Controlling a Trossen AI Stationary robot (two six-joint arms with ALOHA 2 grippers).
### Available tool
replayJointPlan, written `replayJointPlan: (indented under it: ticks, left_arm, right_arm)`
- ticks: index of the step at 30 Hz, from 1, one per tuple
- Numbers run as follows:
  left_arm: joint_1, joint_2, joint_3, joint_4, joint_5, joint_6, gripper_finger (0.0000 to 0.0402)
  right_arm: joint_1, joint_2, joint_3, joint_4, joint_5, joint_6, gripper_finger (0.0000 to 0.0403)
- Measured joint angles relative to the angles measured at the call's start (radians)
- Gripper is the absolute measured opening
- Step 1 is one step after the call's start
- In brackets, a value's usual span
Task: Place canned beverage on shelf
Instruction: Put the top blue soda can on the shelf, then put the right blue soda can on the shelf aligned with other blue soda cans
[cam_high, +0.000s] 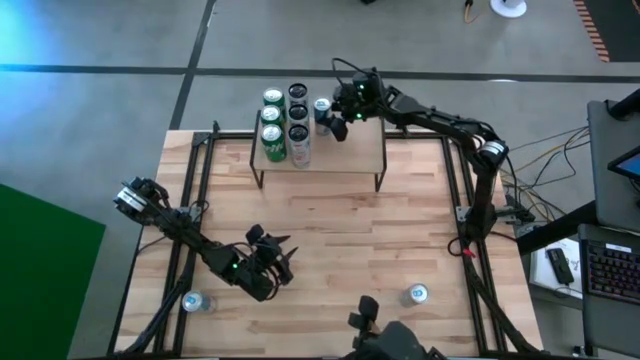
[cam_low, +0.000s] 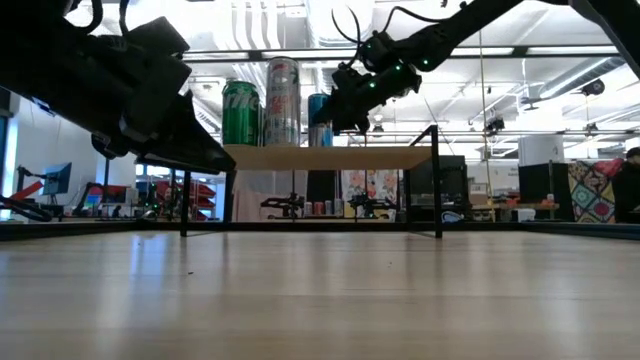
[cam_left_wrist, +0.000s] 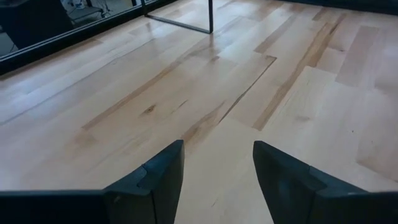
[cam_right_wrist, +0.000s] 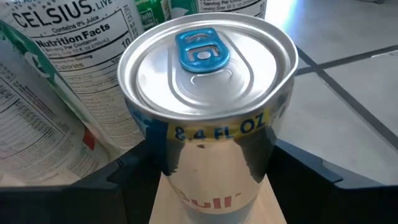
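The shelf stands at the table's far edge; it also shows in the low view. A silver-and-blue canned beverage with a blue tab stands upright on the plank's far part, next to several other cans. My right gripper reaches in from the far right, its fingers on either side of this can. My left gripper hovers open and empty low over the table's near left part, and only bare wood shows between its fingers. My right gripper holds the can's body below the rim, pinched between its two fingers, one on each side. The fingers come from above, slanting down. The can stands upright with its base on the shelf's plank.
Green cans, dark-topped cans and a white labelled can crowd the shelf's left half. The right half of the plank is bare. Two loose cans lie on the table near the front, one left and one right.
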Motion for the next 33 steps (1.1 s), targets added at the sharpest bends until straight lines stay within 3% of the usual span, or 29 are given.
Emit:
replayJointPlan:
  ticks: [8, 21, 27, 33]
  left_arm:
    - [0.000, 0.000, 0.000, -0.001, -0.038, -0.008, 0.0178]
    - [0.000, 0.000, 0.000, -0.013, -0.060, -0.018, 0.0193]
    - [0.000, 0.000, 0.000, -0.037, -0.070, -0.021, 0.0203]
    - [0.002, 0.000, 0.000, -0.057, -0.100, -0.023, 0.0213]
  right_arm:
    - [0.000, -0.004, 0.000, -0.010, -0.001, -0.038, 0.0259]
    - [-0.006, -0.093, -0.001, -0.085, 0.005, -0.040, 0.0346]
    - [-0.006, -0.214, -0.021, -0.287, 0.157, -0.039, 0.0345]
    - [0.004, -0.445, -0.223, -0.284, 0.164, -0.007, 0.0338]
